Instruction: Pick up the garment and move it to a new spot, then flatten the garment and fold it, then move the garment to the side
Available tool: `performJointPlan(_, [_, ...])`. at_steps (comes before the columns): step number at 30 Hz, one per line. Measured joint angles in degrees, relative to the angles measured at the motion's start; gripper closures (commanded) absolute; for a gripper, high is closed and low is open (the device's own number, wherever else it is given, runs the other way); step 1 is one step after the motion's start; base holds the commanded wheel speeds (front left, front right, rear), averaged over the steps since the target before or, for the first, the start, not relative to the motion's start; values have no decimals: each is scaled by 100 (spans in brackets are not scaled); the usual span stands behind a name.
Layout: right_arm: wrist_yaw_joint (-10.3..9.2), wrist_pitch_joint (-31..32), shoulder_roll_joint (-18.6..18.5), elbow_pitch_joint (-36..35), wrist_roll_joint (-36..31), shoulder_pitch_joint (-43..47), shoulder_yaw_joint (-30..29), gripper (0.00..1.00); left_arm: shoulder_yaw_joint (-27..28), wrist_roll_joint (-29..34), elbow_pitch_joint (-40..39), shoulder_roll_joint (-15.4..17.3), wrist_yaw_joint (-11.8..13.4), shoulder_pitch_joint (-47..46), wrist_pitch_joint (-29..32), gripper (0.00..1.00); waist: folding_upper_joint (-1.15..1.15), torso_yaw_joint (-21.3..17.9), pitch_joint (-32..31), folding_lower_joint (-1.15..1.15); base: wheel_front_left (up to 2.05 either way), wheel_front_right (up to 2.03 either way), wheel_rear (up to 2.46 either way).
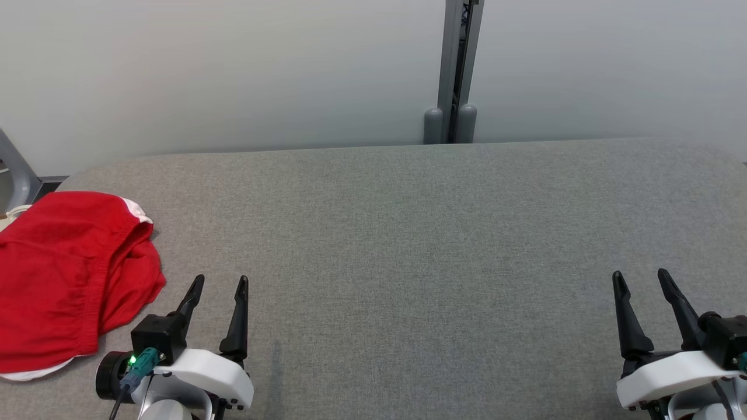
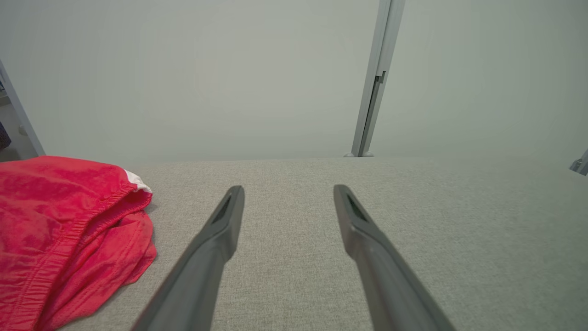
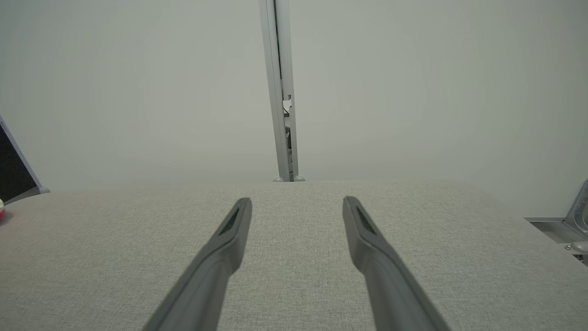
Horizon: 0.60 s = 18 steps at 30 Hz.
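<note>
The red garment (image 1: 64, 274) lies bunched in a loose heap at the left edge of the grey cloth-covered counter (image 1: 408, 233), with white trim showing at its far and near sides. Just beside it, by the near edge, is the left gripper (image 1: 222, 280), its fingers spread wide, holding nothing and clear of the cloth. The right gripper (image 1: 640, 274) is toward the near right corner, well apart from the garment, its fingers likewise wide and empty. Beyond the far edge rises a pale wall with a grey post (image 1: 458, 70).
</note>
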Motion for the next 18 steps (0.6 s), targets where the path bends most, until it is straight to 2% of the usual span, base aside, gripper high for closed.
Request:
performJointPlan(9, [0, -3, -1, 14, -32, 1, -9, 0, -16, -45, 8, -11, 0, -43, -1, 0, 0, 206, 22, 0, 0, 0, 0])
performJointPlan(18, [0, -7, 3, -68, -33, -7, 92, 0, 13, -92, -15, -16, 8, -115, -11, 0, 0, 763, 59, 0, 0, 0, 0])
